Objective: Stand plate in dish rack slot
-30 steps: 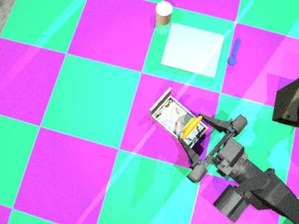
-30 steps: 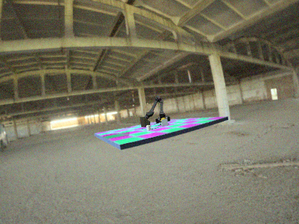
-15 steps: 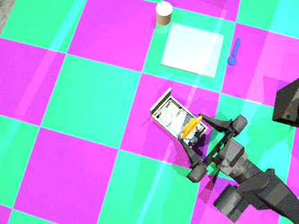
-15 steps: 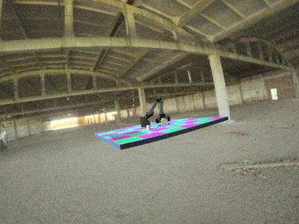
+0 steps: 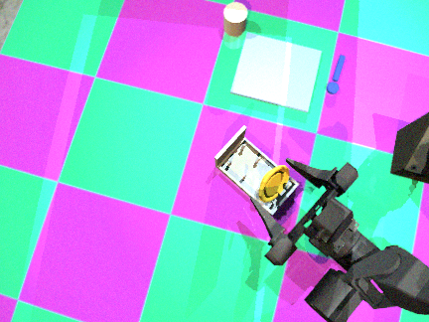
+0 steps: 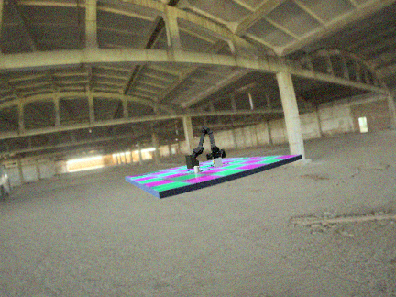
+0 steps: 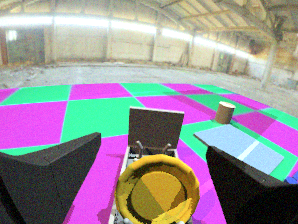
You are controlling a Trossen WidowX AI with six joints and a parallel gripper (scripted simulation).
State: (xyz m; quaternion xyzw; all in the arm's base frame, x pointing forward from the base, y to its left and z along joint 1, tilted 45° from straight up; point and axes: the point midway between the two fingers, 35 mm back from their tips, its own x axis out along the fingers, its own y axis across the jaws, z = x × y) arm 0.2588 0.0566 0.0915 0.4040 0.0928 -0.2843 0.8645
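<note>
The yellow plate [image 5: 274,184] [image 7: 157,192] is in the near end of the dish rack, tilted, with its round face showing in the wrist view. Its lower edge is hidden, so I cannot tell which slot it is in. The white dish rack [image 5: 230,146] [image 7: 156,127] has a tall panel at its far end and small pegs inside; it is small in the exterior view [image 6: 217,162]. My gripper [image 5: 270,179] [image 7: 154,145] is open, with one finger on each side of the plate and gaps between the fingers and the rim.
A white square board [image 5: 273,75] [image 7: 235,140] lies beyond the rack, with a brown cylinder with a pale top [image 5: 234,21] [image 7: 225,113] near its corner. A blue spoon-like object [image 5: 339,68] lies beside the board. A dark block [image 5: 413,155] stands at the right edge.
</note>
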